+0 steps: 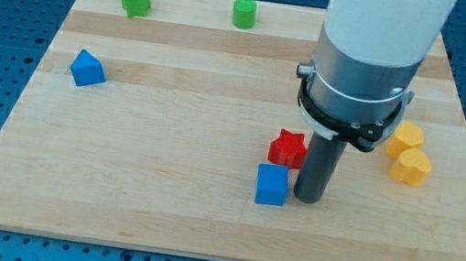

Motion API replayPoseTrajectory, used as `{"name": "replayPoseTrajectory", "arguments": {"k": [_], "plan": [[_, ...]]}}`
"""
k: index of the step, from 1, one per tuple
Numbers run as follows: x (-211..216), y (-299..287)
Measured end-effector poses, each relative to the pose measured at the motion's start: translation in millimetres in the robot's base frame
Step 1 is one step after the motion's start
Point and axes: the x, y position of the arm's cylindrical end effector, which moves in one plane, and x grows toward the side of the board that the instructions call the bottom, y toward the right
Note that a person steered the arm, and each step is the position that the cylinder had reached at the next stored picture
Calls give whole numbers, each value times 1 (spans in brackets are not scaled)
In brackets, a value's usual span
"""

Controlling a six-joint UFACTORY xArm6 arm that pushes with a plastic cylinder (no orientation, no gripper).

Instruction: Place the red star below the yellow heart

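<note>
Camera view: red star [288,147] is up-left of my tip [308,199].

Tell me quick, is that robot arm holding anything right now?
No jaws here, just a rod, so it holds nothing.
My tip rests on the board, right of the blue block and just below-right of the red star.

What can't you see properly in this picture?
- Red star block: its right side is hidden behind my dark rod.
- My tip: whether it touches the blue cube block or the star is unclear.
- Two yellow blocks: too small to tell which is the heart.
- Arm: cut off by the view's top.
</note>
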Motion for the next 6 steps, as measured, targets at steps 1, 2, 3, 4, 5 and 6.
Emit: {"name": "replayPoseTrajectory", "arguments": {"k": [1, 2, 3, 4, 5, 6], "plan": [[0, 0], [0, -5], [1, -29], [1, -32], [1, -32], [1, -39]]}}
